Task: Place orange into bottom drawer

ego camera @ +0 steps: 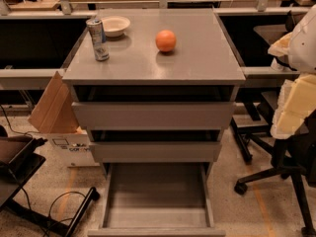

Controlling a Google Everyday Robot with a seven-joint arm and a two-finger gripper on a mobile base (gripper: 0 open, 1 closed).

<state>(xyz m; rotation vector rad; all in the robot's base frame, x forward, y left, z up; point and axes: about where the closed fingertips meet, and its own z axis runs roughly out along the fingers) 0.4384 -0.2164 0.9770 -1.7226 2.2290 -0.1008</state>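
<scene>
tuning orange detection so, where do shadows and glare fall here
Camera view: warm, dim light; the orange casts a small dark patch toward the camera on the glossy cabinet top; the open bottom drawer sits in shade, its floor visible; the pincer at the right edge catches bright light.

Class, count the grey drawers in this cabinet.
3: top drawer, middle drawer below it, bottom drawer lowest, pulled open. None seems hidden. The tool is at the right edge.
</scene>
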